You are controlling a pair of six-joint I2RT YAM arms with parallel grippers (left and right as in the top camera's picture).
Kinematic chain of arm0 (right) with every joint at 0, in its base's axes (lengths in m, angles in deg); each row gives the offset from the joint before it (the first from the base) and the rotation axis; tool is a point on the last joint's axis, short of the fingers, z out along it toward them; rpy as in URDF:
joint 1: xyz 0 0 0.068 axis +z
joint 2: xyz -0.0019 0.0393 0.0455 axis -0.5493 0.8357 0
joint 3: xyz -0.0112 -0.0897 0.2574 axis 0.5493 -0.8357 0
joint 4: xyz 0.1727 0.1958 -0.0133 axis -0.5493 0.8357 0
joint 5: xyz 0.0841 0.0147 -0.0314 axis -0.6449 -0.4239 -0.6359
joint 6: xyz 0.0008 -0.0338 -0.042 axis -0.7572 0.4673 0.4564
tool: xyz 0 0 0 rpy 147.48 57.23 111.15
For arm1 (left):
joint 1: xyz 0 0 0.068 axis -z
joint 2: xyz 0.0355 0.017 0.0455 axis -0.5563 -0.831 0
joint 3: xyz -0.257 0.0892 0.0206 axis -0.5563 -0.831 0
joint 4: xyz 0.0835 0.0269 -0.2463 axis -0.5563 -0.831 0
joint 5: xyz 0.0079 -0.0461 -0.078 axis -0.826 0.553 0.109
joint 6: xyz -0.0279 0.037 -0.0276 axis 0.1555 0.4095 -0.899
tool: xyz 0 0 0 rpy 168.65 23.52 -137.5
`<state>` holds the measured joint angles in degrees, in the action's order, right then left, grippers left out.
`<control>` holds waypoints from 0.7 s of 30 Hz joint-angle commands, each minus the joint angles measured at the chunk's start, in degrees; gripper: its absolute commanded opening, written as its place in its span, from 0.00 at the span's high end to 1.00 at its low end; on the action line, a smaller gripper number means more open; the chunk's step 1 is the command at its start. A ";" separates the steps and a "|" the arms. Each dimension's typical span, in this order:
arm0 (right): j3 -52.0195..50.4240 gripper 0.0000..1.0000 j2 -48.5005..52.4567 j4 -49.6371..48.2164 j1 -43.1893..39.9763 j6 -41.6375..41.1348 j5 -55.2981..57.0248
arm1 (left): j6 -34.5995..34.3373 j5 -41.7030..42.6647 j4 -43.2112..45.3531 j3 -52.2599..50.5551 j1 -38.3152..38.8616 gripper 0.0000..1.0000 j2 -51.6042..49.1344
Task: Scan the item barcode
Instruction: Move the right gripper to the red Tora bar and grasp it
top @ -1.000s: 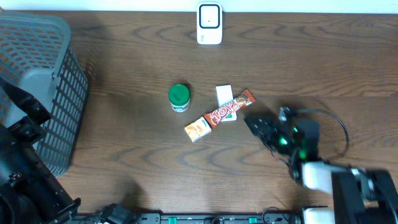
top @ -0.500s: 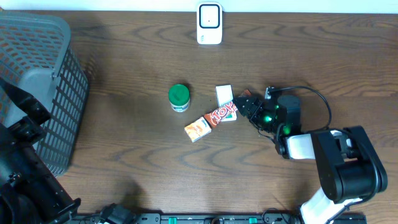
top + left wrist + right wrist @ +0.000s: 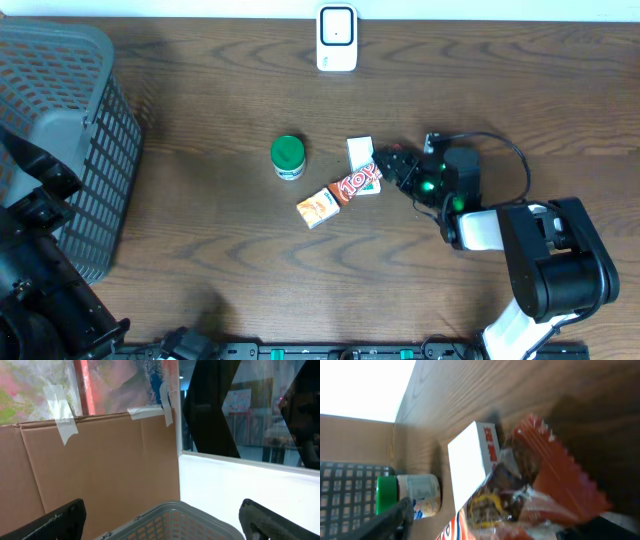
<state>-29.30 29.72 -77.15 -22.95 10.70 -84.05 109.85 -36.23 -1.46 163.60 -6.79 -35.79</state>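
A red and orange candy bar lies at mid-table, resting against a white box. My right gripper is at the bar's right end. In the right wrist view its jaws stand open with the crinkled red wrapper end between them, the dark left finger far off to the side. No barcode shows. The white scanner stands at the far edge. My left gripper is open above the grey basket's rim, holding nothing.
A green-lidded jar and a small orange box sit left of the candy bar. The grey mesh basket fills the left side, with the left arm beside it. A black cable loops behind the right wrist.
My right gripper has moved left and away from me, from open table to the candy bar's right end, which it now covers from above. The left arm has stayed still.
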 commanded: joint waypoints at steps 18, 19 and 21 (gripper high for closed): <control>-0.66 0.72 3.39 2.84 3.48 -2.49 9.44 | -1.42 -0.70 0.02 -0.22 -0.20 0.02 0.37; -0.66 0.76 3.39 2.60 3.48 -2.49 9.44 | -1.42 -0.70 -0.15 -0.22 -0.20 0.02 0.37; -0.66 0.86 3.39 2.16 3.45 -2.49 8.98 | -1.42 -0.70 -0.39 -0.22 -0.20 0.02 0.37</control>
<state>-28.74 30.83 -76.56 -19.99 7.27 -77.29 108.95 -36.23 -1.72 163.60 -6.79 -35.79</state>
